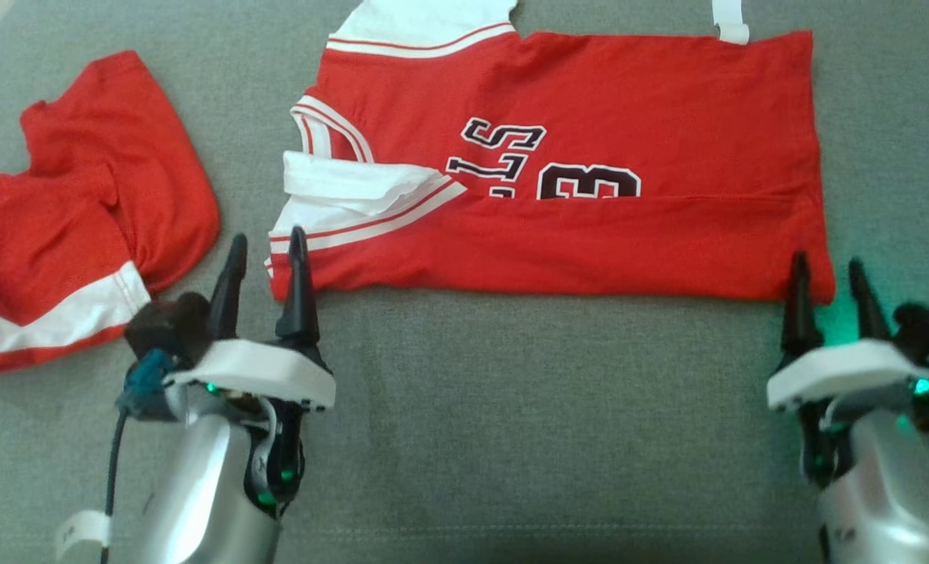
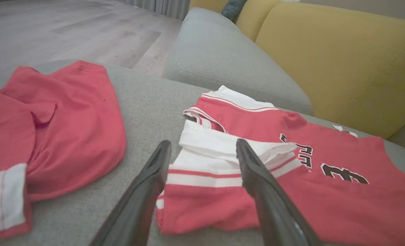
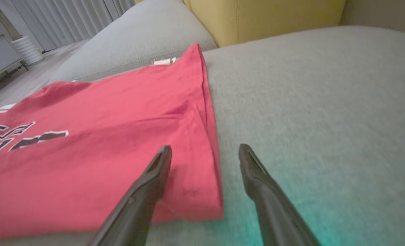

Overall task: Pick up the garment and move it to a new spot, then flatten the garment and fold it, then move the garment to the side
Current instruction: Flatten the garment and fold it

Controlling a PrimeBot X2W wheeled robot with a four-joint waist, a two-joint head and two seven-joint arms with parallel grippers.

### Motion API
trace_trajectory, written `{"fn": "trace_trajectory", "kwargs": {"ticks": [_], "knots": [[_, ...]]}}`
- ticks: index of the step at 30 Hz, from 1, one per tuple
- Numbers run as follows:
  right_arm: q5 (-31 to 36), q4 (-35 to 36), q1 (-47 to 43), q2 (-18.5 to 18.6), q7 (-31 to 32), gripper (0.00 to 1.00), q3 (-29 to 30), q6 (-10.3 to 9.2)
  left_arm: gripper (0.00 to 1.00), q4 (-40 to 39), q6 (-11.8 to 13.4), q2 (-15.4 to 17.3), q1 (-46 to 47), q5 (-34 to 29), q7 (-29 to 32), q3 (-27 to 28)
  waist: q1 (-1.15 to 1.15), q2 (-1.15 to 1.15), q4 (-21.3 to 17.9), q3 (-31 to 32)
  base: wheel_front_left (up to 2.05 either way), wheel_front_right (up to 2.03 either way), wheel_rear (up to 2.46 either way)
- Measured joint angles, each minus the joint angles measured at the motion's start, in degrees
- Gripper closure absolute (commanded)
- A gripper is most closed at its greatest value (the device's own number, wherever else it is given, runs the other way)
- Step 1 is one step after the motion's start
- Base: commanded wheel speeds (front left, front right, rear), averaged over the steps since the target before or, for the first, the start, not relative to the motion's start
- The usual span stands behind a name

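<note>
Red jersey [image 1: 590,243] folded flat, grey cushion [image 1: 511,407] beneath

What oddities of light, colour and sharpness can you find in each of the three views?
Head view: the jersey reads deep red; a green glow tints the grey cushion by the right gripper. Right wrist view: the same teal cast lies on the cushion at the bottom, and the jersey's lettering is soft. Left wrist view: the red washes toward pink.
</note>
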State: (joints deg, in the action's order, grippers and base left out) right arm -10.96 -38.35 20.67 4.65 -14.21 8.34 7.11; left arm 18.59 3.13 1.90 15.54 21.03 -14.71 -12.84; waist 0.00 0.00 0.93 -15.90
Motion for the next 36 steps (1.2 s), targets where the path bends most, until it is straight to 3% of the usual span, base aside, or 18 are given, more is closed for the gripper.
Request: {"fn": "trace_trajectory", "kwargs": {"ticks": [9,10,11,12,24,34,36], "knots": [[-0.02,-1.36,-2.39,-0.58,0.02,0.00,-0.41,0.00,0.00,0.81,0.22,0.01,-1.35,1.31,0.00,-1.38,0.00,0.00,0.33,0.87,0.00,0.00,0.00],[0.18,-1.89,-2.38,-0.58,0.10,0.06,-0.58,0.00,0.00,1.23,0.23,0.02,-1.35,1.32,0.00,-1.38,0.00,0.00,0.38,0.82,0.00,0.00,0.00],[0.48,-2.35,-2.33,-0.58,0.15,0.69,-0.80,0.00,0.00,1.78,0.23,0.03,-1.35,1.33,0.00,-1.43,0.00,0.00,0.43,0.77,0.00,0.00,0.00],[0.51,-2.57,-2.19,-0.58,0.18,1.00,-0.97,0.00,0.00,2.52,0.23,0.03,-1.35,1.47,0.00,-1.56,0.00,0.00,0.47,0.74,0.00,0.00,0.00],[-0.25,-3.16,-0.43,-0.56,0.10,1.00,-3.42,0.00,0.00,12.02,-1.18,0.04,-0.43,6.24,0.01,-2.81,0.00,0.00,-0.45,0.16,0.00,0.00,0.00],[-1.46,-2.14,-0.12,-0.48,0.01,1.00,-4.37,0.00,0.00,13.76,-3.20,0.04,2.40,6.70,0.00,-2.71,0.00,0.00,-0.98,-0.90,0.00,0.00,0.00],[-1.67,-1.93,-0.11,-0.46,0.01,1.00,-4.46,0.00,0.07,14.05,-3.44,0.04,2.57,6.61,0.00,-2.63,0.00,0.00,-1.00,-1.15,0.00,0.00,0.00]]}}
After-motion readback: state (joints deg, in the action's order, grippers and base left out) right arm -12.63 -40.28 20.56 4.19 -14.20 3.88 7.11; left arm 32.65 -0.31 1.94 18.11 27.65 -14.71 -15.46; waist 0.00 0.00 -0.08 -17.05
